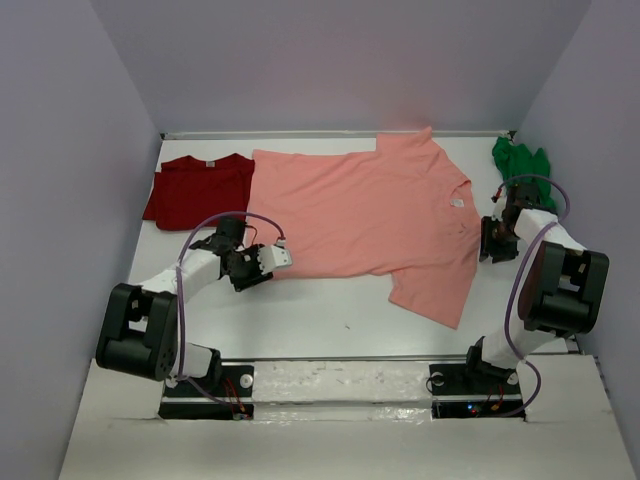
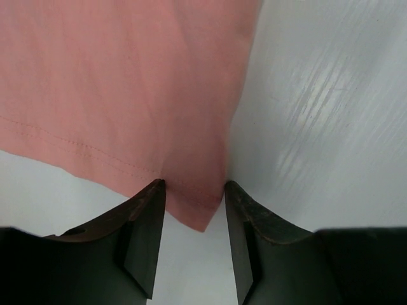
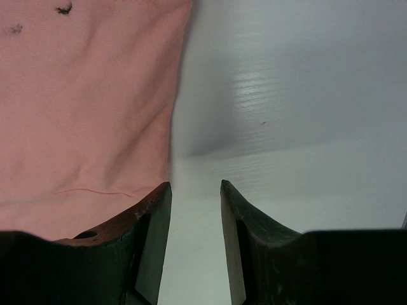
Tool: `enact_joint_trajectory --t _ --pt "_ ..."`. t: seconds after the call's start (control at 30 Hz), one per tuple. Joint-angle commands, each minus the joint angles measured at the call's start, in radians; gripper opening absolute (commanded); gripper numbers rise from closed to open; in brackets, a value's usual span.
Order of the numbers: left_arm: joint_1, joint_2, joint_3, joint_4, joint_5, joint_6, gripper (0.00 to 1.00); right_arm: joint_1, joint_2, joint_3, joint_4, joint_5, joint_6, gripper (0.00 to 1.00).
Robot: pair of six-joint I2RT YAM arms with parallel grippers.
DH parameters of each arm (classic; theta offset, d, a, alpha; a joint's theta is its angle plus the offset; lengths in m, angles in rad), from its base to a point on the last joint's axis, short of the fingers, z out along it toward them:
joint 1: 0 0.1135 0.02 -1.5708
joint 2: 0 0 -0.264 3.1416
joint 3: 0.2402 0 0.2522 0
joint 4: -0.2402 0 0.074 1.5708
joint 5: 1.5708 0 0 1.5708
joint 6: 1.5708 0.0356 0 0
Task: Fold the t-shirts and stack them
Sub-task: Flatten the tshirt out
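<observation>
Lying flat on the bench, the salmon-pink shirt looks light and limp (bunches easily). The left fingers stand apart astride its hem corner, likely the best hold; the right fingers are apart beside its edge.

On the table, 1 spread t-shirt lies centred — folded t-shirt left, bunched t-shirt right.

Salmon shirt spread flat; red shirt at left; green shirt crumpled right.
</observation>
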Motion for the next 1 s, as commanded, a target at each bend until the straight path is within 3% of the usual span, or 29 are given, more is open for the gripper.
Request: enact_joint_trajectory --t 0.0,0.2,0.33,0.6,0.97 --pt "-0.023 0.038 -0.050 -0.007 -0.045 -0.015 0.49 -0.004 0.004 0.000 0.018 0.006 -0.011 0.42" --pt "-0.031 0.035 -0.047 -0.004 -0.064 -0.026 0.33 -0.004 0.009 0.000 0.017 0.004 -0.012 0.42" --pt "-0.035 0.022 -0.043 -0.013 -0.083 -0.026 0.28 -0.004 0.013 0.002 0.014 0.001 -0.016 0.42" --pt "-0.038 -0.026 -0.026 -0.042 -0.090 -0.037 0.26 -0.004 -0.002 0.025 -0.071 -0.131 -0.046 0.37" --pt "-0.040 -0.060 -0.007 -0.039 -0.080 -0.084 0.25 -0.004 0.003 0.078 -0.184 -0.163 -0.131 0.36"
